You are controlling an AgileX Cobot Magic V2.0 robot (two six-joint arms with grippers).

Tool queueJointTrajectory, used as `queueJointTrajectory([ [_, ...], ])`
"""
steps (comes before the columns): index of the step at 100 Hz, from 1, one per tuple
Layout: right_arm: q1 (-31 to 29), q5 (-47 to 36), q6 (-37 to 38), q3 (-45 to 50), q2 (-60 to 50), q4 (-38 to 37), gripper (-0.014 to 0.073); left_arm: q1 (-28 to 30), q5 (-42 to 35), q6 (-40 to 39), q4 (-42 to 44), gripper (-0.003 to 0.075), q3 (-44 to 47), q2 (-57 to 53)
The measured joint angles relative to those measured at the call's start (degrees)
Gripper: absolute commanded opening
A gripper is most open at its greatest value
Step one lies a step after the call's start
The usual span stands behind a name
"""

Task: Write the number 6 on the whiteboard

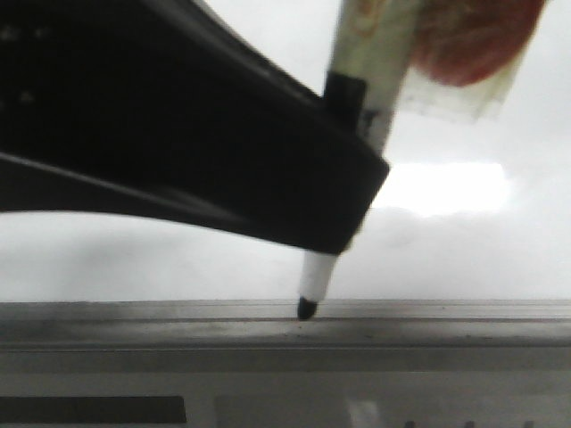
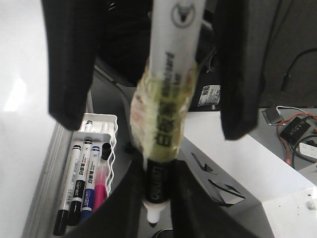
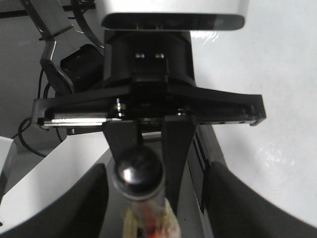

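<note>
Clamping the marker (image 1: pixel 314 283), the gripper (image 3: pixel 143 171) holds its tip at the whiteboard's (image 1: pixel 134 259) edge strip (touching).

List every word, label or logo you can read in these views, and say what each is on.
"deli": black band of the held marker.
Round logo: top of its barrel, unreadable.
Chinese print under its yellow tape: too blurred.
Labels on the tray markers: too small.
White sticker: illegible.
</note>
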Motion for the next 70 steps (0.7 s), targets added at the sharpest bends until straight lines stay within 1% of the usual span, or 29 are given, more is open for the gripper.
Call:
queueJointTrajectory([
  [1, 0.11, 0.0, -0.17, 0.0, 0.02, 0.14, 0.0335, 0.0, -0.05, 0.0, 0.0, -0.002, 0.0, 0.0],
  [5, 0.41, 0.0, -1.0, 0.0, 0.38, 0.39, 0.0262, 0.0, 0.04, 0.0, 0.0, -0.002, 0.0, 0.0],
  [8, 0.5, -0.03, -1.34, 0.0, 0.5, 0.52, 0.0186, 0.0, 0.04, 0.0, 0.0, -0.002, 0.0, 0.0],
  [10, 0.5, -0.03, -1.49, 0.0, 0.54, 0.62, 0.0153, 0.0, 0.04, 0.0, 0.0, -0.002, 0.0, 0.0],
  [15, 0.5, -0.13, -1.71, 0.0, 0.64, 0.75, 0.0016, 0.0, 0.08, 0.03, 0.0, -0.002, 0.0, 0.0],
  [17, 0.5, -0.13, -1.9, 0.0, 0.64, 0.75, -0.0016, 0.0, 0.08, 0.03, 0.0, -0.002, 0.0, 0.0],
  [18, 0.5, -0.13, -1.91, 0.0, 0.64, 0.75, -0.0048, 0.0, 0.08, 0.03, 0.0, -0.002, 0.0, 0.0],
  [20, 0.5, -0.13, -2.05, 0.0, 0.64, 0.75, -0.007, 0.0, 0.08, 0.03, 0.0, -0.002, 0.0, 0.0],
  [27, 0.62, -0.26, -3.08, 0.0, 0.64, 0.75, -0.0067, 0.0, -0.03, -0.26, -0.54, 0.0001, 0.0, 0.0],
  [34, 0.61, -0.4, -4.56, 0.0, 0.64, 0.75, -0.0063, 0.0, -0.28, -0.26, -1.24, 0.0096, 0.0, 0.0],
  [38, 0.61, -0.5, -5.22, -0.06, 0.64, 0.88, -0.0063, 0.0, -0.43, -0.16, -1.75, 0.0185, 0.11, 0.0],
  [39, 0.61, -0.7, -5.45, -0.06, 0.64, 0.98, -0.0063, 0.0, -0.43, -0.16, -1.86, 0.0219, 0.11, 0.0],
  [41, 0.61, -0.91, -5.76, -0.06, 0.64, 0.96, -0.0063, 0.0, -0.57, -0.16, -2.19, 0.0255, 0.11, 0.0],
  [42, 0.61, -0.93, -5.87, -0.06, 0.64, 0.96, -0.0063, 0.0, -0.57, -0.16, -2.71, 0.0291, 0.11, 0.0],
  [43, 0.61, -1.11, -5.88, -0.06, 0.64, 0.96, -0.0063, 0.0, -0.57, -0.16, -3.01, 0.0308, 0.11, 0.0],
  [46, 0.61, -1.82, -6.3, -0.06, 0.64, 0.96, -0.0063, 0.0, -0.45, -0.16, -4.32, 0.0393, 0.11, 0.0],
  [48, 0.61, -2.2, -6.3, -0.06, 0.64, 0.96, -0.0063, 0.0, -0.44, -0.27, -5.24, 0.0422, 0.11, 0.0],
  [50, 0.72, -2.47, -6.43, -0.06, 0.64, 0.96, -0.0063, 0.0, -0.3, -0.27, -5.92, 0.0473, 0.11, 0.0],
  [53, 0.72, -3.41, -6.58, -0.06, 0.64, 0.96, -0.0063, 0.0, -0.3, -0.27, -6.56, 0.0509, 0.11, 0.0],
  [59, 0.72, -4.91, -6.68, -0.06, 0.32, 0.96, -0.0062, 0.0, -0.3, -0.35, -7.71, 0.0523, 0.11, -0.64],
  [70, 0.72, -7.8, -6.72, -0.06, -1.15, 0.96, -0.0062, 0.0, -1.66, -2.12, -7.99, 0.048, 0.11, -3.58],
])
